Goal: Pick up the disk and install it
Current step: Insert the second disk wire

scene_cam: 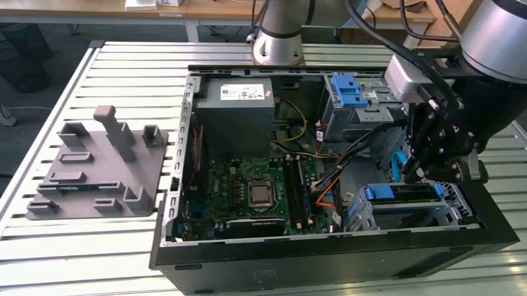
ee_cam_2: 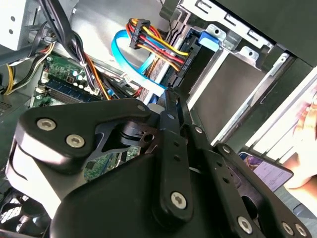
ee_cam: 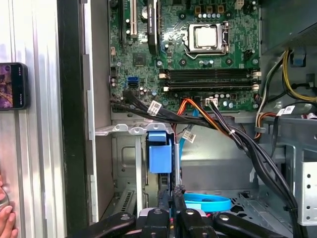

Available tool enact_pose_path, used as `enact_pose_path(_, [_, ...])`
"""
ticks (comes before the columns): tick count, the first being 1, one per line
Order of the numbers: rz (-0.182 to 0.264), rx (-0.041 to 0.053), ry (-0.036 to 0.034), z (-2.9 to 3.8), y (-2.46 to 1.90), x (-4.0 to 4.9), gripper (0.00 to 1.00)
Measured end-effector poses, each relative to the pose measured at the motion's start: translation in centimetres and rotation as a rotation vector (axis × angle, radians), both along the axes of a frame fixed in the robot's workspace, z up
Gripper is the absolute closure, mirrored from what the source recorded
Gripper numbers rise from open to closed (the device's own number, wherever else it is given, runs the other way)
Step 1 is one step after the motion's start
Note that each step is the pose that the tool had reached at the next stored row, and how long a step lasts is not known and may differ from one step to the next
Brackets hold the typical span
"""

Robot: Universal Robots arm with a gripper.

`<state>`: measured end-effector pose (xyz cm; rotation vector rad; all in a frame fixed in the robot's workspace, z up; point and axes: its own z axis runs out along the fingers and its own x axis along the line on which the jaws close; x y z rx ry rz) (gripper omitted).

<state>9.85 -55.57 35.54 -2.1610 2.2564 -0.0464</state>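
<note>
1. I read the end effector (scene_cam: 420, 177) as closed. In both wrist views its two slim fingers (ee_cam: 174, 192) lie close together, most likely with something thin pinched between them, though I cannot make it out.
2. What I take for the disk (scene_cam: 403, 193) stands on edge in the drive cage (scene_cam: 457, 213), just below and beside the end effector's tips. Its blue carrier edge faces up. In the first wrist view that blue tab (ee_cam: 160, 151) sits just ahead of the fingertips, apart from them.
3. Handling, as I judge it: a rigid, fairly dense slab that won't flex. The metal faces are smooth and could slide in a loose pinch. The plastic carrier is the weaker part and could bend or crack under a hard squeeze. It is sensitive to knocks, so I would avoid any dropping or jamming.
4. Where I would take hold: across the thin dimension, with the pads on the flat faces or on the carrier rails near the middle of the exposed edge. That should keep it from swinging.
5. Hard to make out: the label is hidden, and so is most of the drive body inside the cage, so I cannot confirm how far it is seated. A blue data cable (ee_cam: 208, 202) and a black cable bundle (ee_cam: 247, 144) crowd the space beside the end effector.
6. Cut off at the edge of the first wrist view are a person's fingers (ee_cam: 5, 220) and a phone (ee_cam: 12, 85), lying on the tabletop (scene_cam: 74, 246) outside the computer case (scene_cam: 329, 262).
</note>
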Motion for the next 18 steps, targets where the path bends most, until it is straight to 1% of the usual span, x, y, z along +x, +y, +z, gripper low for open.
enact_pose_path(4, [0.000, 0.0003, 0.0000, -0.50, -0.14, 0.10, 0.83])
enact_pose_path(10, [-0.002, 0.0004, 0.0000, -0.65, -0.12, 0.19, 0.83])
enact_pose_path(16, [-0.027, -0.0001, 0.0000, -0.92, -0.05, 0.39, 0.83])
enact_pose_path(18, [-0.042, -0.0003, 0.0000, -1.01, -0.05, 0.41, 0.83])
